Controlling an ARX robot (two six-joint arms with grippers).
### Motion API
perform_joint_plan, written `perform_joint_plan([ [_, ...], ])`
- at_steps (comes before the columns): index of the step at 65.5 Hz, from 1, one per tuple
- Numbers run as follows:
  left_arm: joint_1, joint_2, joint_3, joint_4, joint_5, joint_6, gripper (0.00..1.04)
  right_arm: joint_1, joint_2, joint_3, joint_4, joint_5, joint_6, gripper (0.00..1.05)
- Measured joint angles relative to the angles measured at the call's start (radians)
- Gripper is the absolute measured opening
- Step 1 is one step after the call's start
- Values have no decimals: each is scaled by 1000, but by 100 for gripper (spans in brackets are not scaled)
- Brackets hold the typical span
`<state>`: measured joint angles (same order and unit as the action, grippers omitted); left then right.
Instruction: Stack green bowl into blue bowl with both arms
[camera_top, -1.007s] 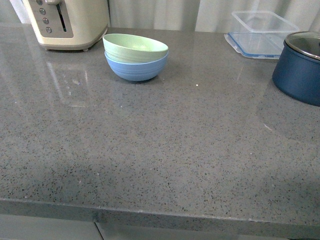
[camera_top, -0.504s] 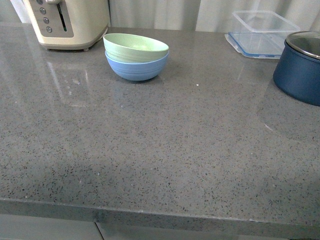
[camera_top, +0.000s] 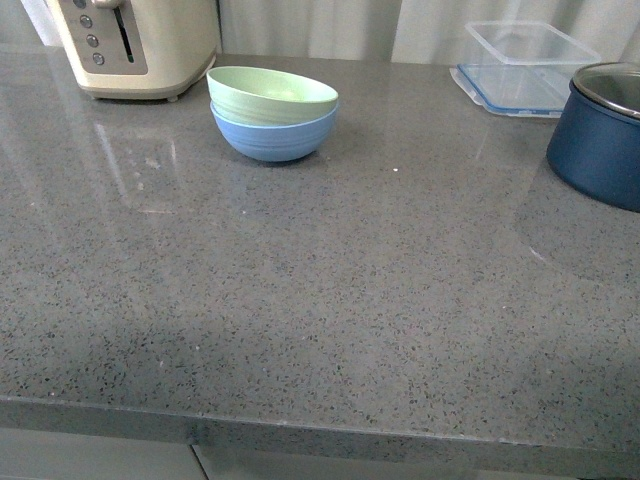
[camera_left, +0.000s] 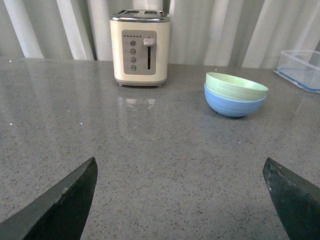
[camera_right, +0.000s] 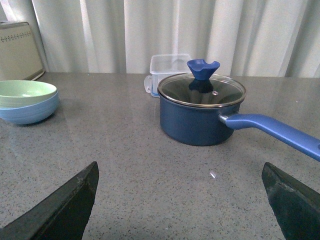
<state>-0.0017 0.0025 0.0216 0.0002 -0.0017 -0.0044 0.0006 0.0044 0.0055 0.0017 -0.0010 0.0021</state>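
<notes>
Front view: green bowl (camera_top: 272, 95) nested in blue bowl (camera_top: 272, 138); both end effectors (camera_left: 180, 200) (camera_right: 180, 200) spread apart.

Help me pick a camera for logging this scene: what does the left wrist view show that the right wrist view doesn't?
Only the left wrist view shows the whole cream two-slot toaster with its lever and buttons. Only the right wrist view shows the dark navy pot with its glass lid and long blue handle. Both show the pale mint-green bowl nested in the light sky-blue bowl, the clear plastic container, and the grey speckled countertop.
</notes>
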Motion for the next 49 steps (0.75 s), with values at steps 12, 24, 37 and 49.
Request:
perform_joint_plan([
  [12,0,0,0,0,0,0,98,0,0,0,0,0,0,95],
  [24,0,0,0,0,0,0,98,0,0,0,0,0,0,95],
  [37,0,0,0,0,0,0,98,0,0,0,0,0,0,95],
  [49,0,0,0,0,0,0,98,0,0,0,0,0,0,95],
])
